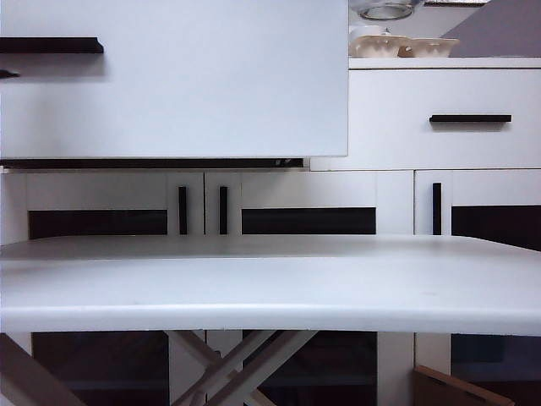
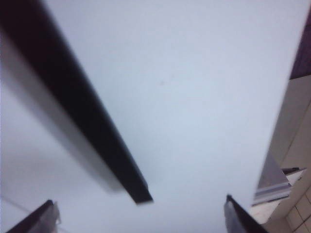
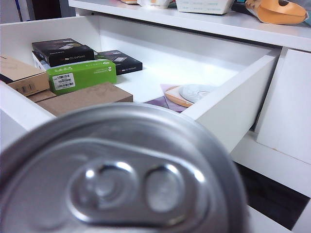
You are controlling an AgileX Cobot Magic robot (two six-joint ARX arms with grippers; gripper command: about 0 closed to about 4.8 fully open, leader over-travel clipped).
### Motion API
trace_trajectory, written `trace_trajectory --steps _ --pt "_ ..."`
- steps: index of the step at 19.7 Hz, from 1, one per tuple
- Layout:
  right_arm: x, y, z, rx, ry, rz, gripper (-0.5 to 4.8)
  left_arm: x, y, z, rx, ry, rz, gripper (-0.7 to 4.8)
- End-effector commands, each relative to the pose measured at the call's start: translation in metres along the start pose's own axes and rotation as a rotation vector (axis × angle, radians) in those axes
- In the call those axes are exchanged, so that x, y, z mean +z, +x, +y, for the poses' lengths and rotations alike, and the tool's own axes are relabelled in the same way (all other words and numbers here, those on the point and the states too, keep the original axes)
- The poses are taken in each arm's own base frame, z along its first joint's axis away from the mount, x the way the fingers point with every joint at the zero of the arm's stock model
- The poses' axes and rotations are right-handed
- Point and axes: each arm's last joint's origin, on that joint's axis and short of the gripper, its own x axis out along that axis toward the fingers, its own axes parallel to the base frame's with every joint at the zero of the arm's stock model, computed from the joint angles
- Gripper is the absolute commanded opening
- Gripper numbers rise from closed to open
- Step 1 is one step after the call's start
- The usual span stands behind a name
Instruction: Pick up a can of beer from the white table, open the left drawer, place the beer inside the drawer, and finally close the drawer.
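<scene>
The can of beer (image 3: 121,170) fills the right wrist view, its silver top and pull tab up close, just short of the pulled-out left drawer (image 1: 173,85). The right gripper's fingers are out of sight, so I cannot tell whether they clasp the can. Inside the drawer lie a green box (image 3: 81,75), black boxes (two) and a disc. The left gripper (image 2: 141,216) is spread wide, empty, near the black handle (image 2: 77,107).

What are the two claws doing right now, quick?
Left gripper: open, empty, close to the pulled-out left drawer's black handle.
Right gripper: holding the can of beer beside the open drawer; its fingers are hidden.
</scene>
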Motion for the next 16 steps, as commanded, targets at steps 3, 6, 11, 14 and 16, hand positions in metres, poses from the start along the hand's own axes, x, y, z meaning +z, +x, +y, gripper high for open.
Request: trace_trajectory --steps 3,6,11,14,16 --pt "0.019 -0.004 0.0 0.001 -0.03 -0.148 1.98 0.004 -0.022 -0.025 -0.11 0.065 -0.027 4.79" --pt "0.027 -0.005 0.0 0.002 -0.008 -0.172 1.98 0.01 -0.03 -0.051 -0.201 0.182 -0.056 1.19" --pt "0.051 -0.008 0.0 0.001 -0.018 -0.234 1.98 0.019 -0.044 -0.097 -0.333 0.528 -0.1 0.16" --pt "0.065 -0.006 -0.002 0.001 -0.022 -0.252 1.98 0.022 -0.046 -0.114 -0.355 0.607 -0.089 0.13" --pt "0.074 -0.003 -0.003 0.008 -0.024 -0.259 1.98 0.024 -0.042 -0.126 -0.351 0.666 -0.044 -0.05"
